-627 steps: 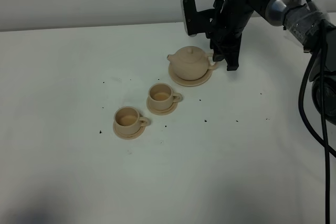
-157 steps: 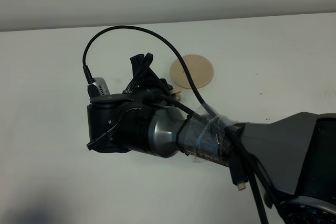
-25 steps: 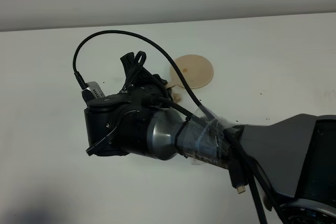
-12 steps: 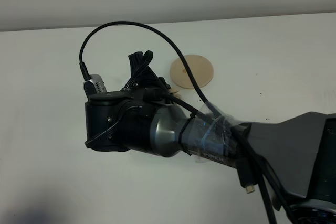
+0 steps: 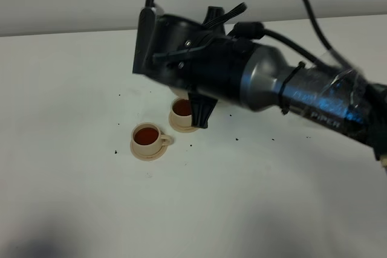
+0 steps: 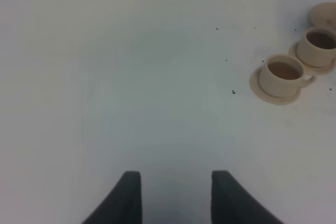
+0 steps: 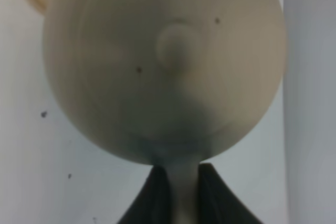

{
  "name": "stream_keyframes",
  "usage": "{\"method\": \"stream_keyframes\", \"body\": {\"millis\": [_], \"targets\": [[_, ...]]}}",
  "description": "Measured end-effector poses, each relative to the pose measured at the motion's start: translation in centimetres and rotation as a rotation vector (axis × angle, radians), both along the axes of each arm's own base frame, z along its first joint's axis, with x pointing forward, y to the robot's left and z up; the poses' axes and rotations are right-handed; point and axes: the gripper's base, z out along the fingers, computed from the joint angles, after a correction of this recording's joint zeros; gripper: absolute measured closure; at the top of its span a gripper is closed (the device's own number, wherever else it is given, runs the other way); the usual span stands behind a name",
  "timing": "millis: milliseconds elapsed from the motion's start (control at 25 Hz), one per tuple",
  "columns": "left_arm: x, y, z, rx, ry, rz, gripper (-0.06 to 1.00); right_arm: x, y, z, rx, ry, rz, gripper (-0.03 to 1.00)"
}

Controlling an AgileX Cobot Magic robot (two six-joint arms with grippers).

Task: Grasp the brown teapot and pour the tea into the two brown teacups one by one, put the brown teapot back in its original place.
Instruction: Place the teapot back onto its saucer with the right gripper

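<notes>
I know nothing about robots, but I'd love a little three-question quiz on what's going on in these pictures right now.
1. True or false: both teacups, the front teacup and the back teacup, hold dark liquid.
2. What is the right gripper clamped on? A) a cup saucer B) the teapot by its handle C) nothing
3. Fill in: the left gripper hangs over bare table with its jaws ____.

Key
1. True: reddish-brown tea shows in both from above.
2. B: the pot fills the right wrist view, its handle between the fingers.
3. Open, holding nothing.

Tan teacups (image 5: 150, 139), seemingly reddish-brown tea (image 5: 146, 135)
</notes>
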Motion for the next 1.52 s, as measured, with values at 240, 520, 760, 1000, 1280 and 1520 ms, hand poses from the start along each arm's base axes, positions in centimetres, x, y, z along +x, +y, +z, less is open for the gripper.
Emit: {"method": "stream_keyframes", "body": {"millis": [240, 520, 760, 1000, 1280, 1520], "targets": [[0.0, 0.0, 0.0, 0.0, 0.0, 0.0, 0.58, 4.6, -3.8, 1.1, 0.229, 0.139, -0.196, 0.84], [0.0, 0.0, 0.0, 0.0, 0.0, 0.0, 0.58, 9.2, -7.2, -0.3, 0.423, 0.229, -0.347, 0.84], [0.0, 0.0, 0.0, 0.0, 0.0, 0.0, 0.58, 12.1, -7.1, -4.1, 0.433, 0.271, -0.398, 0.84], [0.0, 0.0, 0.0, 0.0, 0.0, 0.0, 0.58, 13.7, -6.1, -6.5, 0.45, 0.321, -0.417, 0.84], [0.0, 0.0, 0.0, 0.0, 0.0, 0.0, 0.58, 14.1, -6.0, -9.1, 0.435, 0.375, -0.439, 0.84], [0.0, 0.0, 0.0, 0.0, 0.0, 0.0, 0.58, 14.4, -5.9, -10.6, 0.441, 0.388, -0.445, 0.84]]}}
